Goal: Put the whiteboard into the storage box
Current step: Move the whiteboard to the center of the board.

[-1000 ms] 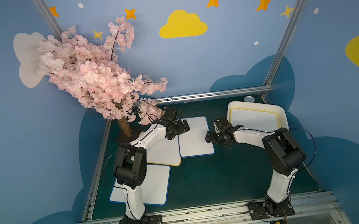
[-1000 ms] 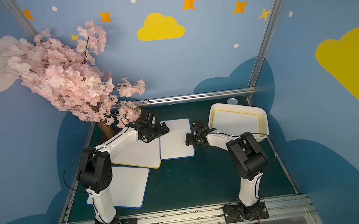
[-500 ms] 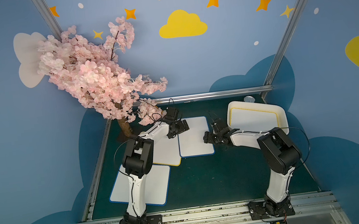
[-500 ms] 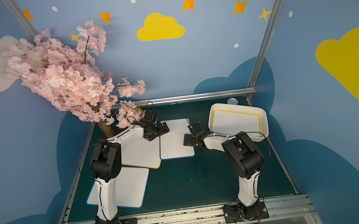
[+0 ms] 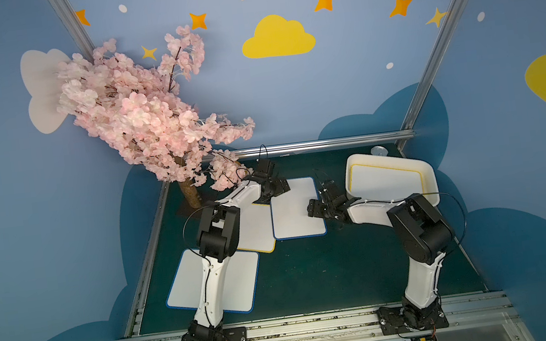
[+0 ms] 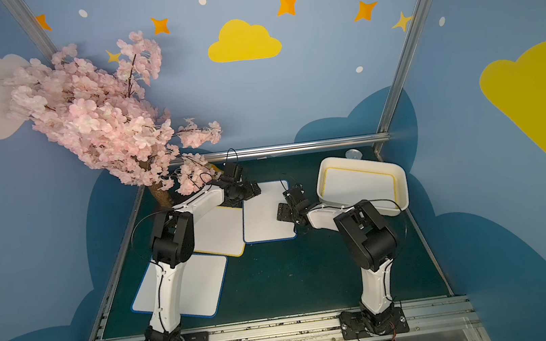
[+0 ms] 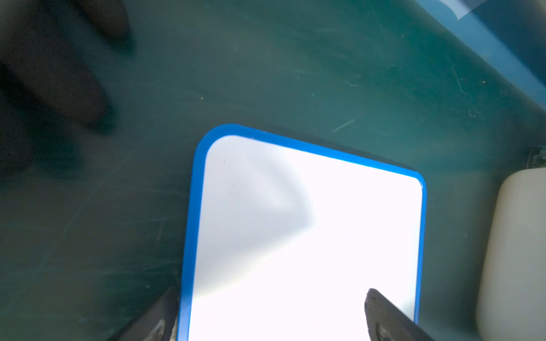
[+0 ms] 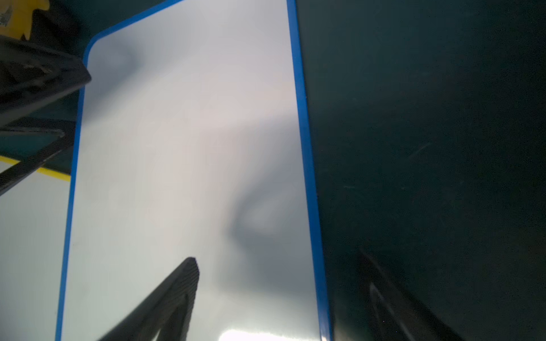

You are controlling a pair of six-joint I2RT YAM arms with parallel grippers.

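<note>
Whiteboard point(image 5: 296, 211), blue-edged, lies flat mid-mat, well apart from the storage box point(image 5: 387, 161) at the back right. Both arms rise from the near rail and bend in over it.

Right gripper point(image 5: 313, 209) is at its right edge with jaws spread. One finger point(image 8: 177, 295) is over the white face, the other off over the mat point(image 5: 312, 272). Nothing grasped.

Left gripper point(image 5: 281, 188) is at the far left corner, spread wide and straddling the blue edge. It's empty too.

Nearest, another blue-edged board point(image 5: 242, 278) lies partly under the left arm. Further back, a yellow-edged board point(image 5: 256, 230) lies just beside the whiteboard's left side. The box holds a second yellow-edged board point(image 5: 386, 182). A small silver can point(image 5: 379, 150) stands behind the box, pink tree point(image 5: 138, 124) back left.

Can't tell whether any finger touches the whiteboard. The left arm hides where the two middle boards meet at the far end.
</note>
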